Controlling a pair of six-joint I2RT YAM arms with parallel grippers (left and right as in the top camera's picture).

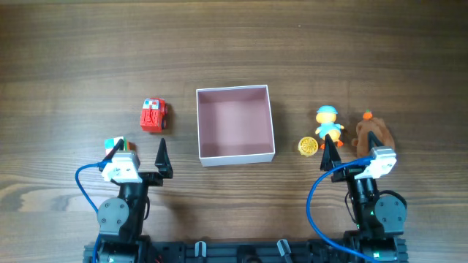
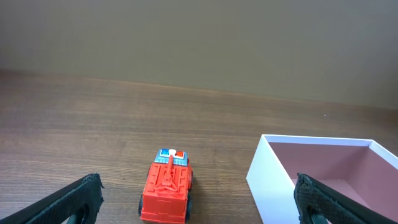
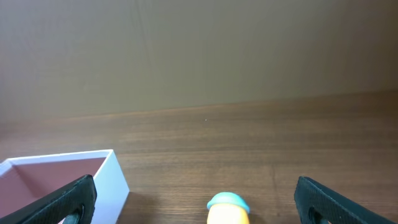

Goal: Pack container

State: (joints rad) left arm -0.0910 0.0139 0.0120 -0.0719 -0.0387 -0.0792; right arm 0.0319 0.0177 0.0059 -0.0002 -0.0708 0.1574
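Observation:
The container (image 1: pixel 235 120), a square shallow box with white walls and a dusty-pink inside, stands empty at the table's middle. A red toy truck (image 1: pixel 153 115) lies to its left. To its right are a gold coin-like disc (image 1: pixel 308 146), a duck figure with a blue cap (image 1: pixel 328 123) and a brown plush toy (image 1: pixel 374 133). My left gripper (image 1: pixel 139 152) is open and empty, just short of the truck (image 2: pixel 166 193), with the container's wall (image 2: pixel 270 180) to its right. My right gripper (image 1: pixel 351 152) is open and empty, just short of the duck figure (image 3: pixel 227 204).
The wooden table runs on beyond the toys to a plain brown wall. The container's corner (image 3: pixel 115 171) shows at the left of the right wrist view. Blue cables loop beside both arm bases at the front edge.

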